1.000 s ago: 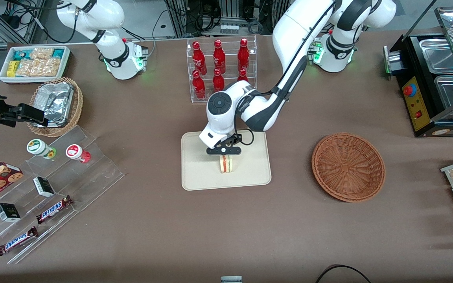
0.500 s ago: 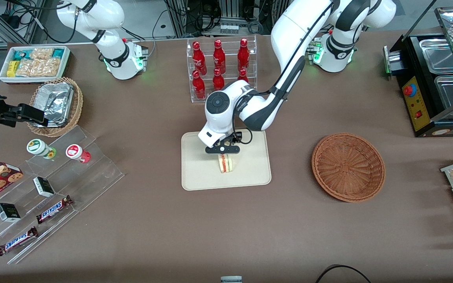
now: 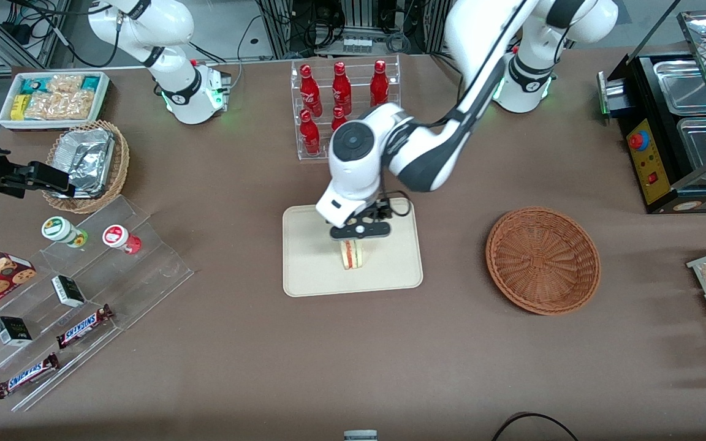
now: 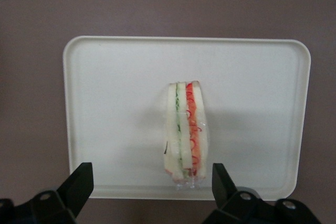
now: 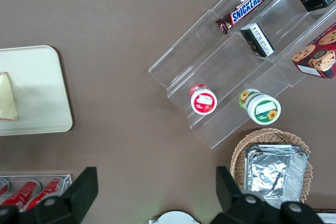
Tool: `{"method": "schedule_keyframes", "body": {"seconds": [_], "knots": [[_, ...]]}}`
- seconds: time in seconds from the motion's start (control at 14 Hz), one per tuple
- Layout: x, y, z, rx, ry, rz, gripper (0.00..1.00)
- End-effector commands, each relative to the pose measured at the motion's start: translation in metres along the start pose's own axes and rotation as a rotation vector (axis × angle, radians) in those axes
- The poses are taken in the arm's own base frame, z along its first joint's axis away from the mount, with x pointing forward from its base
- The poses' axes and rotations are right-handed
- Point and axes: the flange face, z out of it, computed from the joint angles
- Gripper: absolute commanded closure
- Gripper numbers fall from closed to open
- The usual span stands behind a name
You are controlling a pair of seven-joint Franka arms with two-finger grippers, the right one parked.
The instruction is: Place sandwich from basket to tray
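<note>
The wrapped triangular sandwich (image 4: 186,132) stands mid-tray on the cream plastic tray (image 4: 105,103); the left gripper (image 4: 152,182) hovers above, fingers spread wide, holding nothing.

Even, bright overhead light fills the scene. The gripper (image 3: 360,231) hangs open above the tray (image 3: 310,269), casting a soft shadow on it. The left arm's upper link smears with motion blur. The sandwich (image 4: 185,132) shows sharp; its wrap glints faintly.
</note>
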Motion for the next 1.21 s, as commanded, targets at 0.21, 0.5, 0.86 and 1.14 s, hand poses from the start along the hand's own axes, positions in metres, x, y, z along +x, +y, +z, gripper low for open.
{"method": "schedule_keyframes", "body": {"seconds": [0.21,0.5,0.86,1.14], "knots": [[0.038,-0.104,-0.101,0.072,-0.044,-0.073,0.01],[0.063,-0.192,-0.15,0.09,-0.081,-0.012,0.01],[0.066,-0.289,-0.19,0.061,-0.087,0.071,0.01],[0.064,-0.35,-0.205,0.029,-0.1,0.104,0.01]]}}
